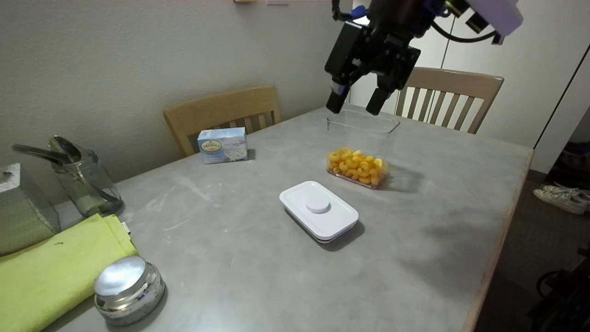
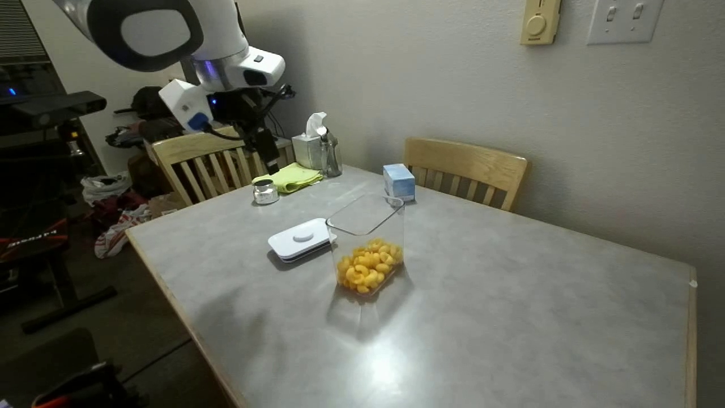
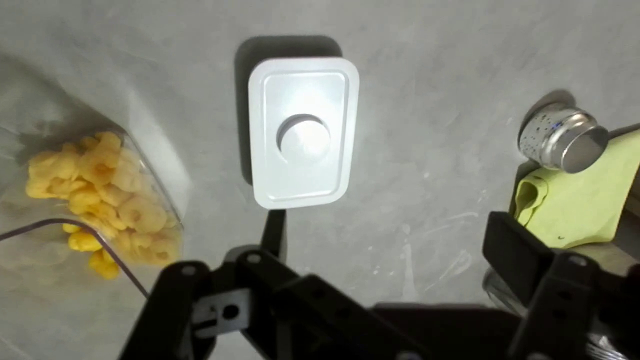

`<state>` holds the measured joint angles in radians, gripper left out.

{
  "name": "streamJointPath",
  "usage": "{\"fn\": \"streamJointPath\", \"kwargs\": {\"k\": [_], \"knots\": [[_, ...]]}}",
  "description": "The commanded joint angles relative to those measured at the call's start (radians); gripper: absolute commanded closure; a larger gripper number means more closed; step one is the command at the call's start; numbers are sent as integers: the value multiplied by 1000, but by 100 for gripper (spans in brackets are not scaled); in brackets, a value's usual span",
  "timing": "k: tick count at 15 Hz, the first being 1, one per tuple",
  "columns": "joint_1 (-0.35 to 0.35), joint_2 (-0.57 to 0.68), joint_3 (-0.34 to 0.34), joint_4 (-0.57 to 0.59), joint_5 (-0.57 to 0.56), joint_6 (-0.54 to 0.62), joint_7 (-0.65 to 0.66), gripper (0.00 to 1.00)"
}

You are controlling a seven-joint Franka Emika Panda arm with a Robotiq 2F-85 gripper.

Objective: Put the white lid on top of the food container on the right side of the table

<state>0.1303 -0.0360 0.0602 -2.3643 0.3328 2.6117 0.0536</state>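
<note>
The white lid (image 1: 318,210) lies flat on the grey table (image 1: 207,258), round knob up, with a dark edge beneath it. It also shows in an exterior view (image 2: 303,241) and in the wrist view (image 3: 305,150). The clear food container (image 1: 362,140) stands upright and uncovered beside the lid, yellow-orange pieces at its bottom; it also shows in an exterior view (image 2: 368,226) and at the left of the wrist view (image 3: 155,185). My gripper (image 1: 357,105) is open and empty, high above the table. In the wrist view, the lid lies just beyond the left fingertip of the gripper (image 3: 387,225).
A silver metal pot (image 1: 129,290) and a folded yellow cloth (image 1: 64,258) lie at one end. A glass jar with utensils (image 1: 87,184) and a tissue box (image 1: 25,207) stand there too. A blue-white box (image 1: 223,145) stands near the wall-side chair (image 1: 221,113).
</note>
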Motion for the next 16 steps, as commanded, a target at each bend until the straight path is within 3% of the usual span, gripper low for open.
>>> {"fn": "streamJointPath", "kwargs": {"k": [1,2,9,16], "knots": [[-27,59,-8,122,61,-208,-103,0],[-20,21,7,61,26,-123,-42,0],[-31,56,2,108,30,-213,-80,0],[-61,153,-18,201,-161,-324,-93,0]]}}
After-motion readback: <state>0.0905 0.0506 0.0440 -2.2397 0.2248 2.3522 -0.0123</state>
